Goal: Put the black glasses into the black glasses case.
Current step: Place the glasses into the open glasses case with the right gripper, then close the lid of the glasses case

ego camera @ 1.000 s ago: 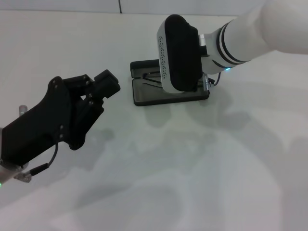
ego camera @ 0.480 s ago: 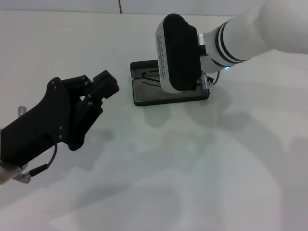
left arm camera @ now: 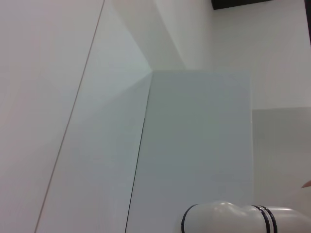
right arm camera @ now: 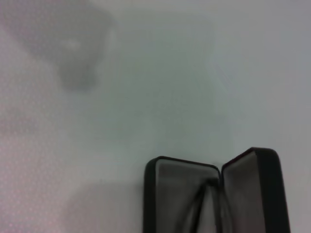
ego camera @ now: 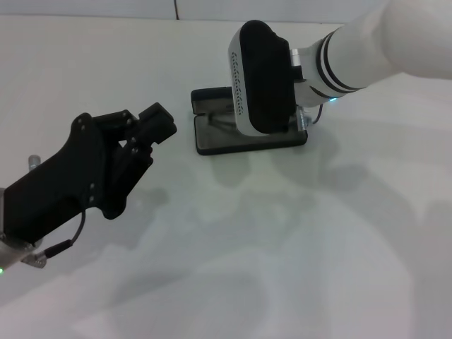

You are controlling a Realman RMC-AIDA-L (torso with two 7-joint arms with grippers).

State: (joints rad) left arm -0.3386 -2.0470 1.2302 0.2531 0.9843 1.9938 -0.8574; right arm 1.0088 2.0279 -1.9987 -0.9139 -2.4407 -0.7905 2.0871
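The black glasses case (ego camera: 212, 145) lies open on the white table at the back centre, its lid (ego camera: 209, 95) on the far side. The black glasses (ego camera: 215, 121) show as thin dark lines inside it, mostly hidden by my right arm. My right gripper (ego camera: 265, 78) hangs directly over the case. The right wrist view shows the open case (right arm camera: 165, 194) with its pale lining and the glasses' thin arms (right arm camera: 201, 201) lying in it. My left gripper (ego camera: 157, 119) is held above the table to the left of the case, apart from it.
The white table (ego camera: 282, 233) stretches out in front of the case and to both sides. The left wrist view shows only white wall panels and part of my white right arm (left arm camera: 228, 218).
My right gripper has stayed still over the case. The thin glasses arms seen in the case show less clearly now. The left arm has not moved.
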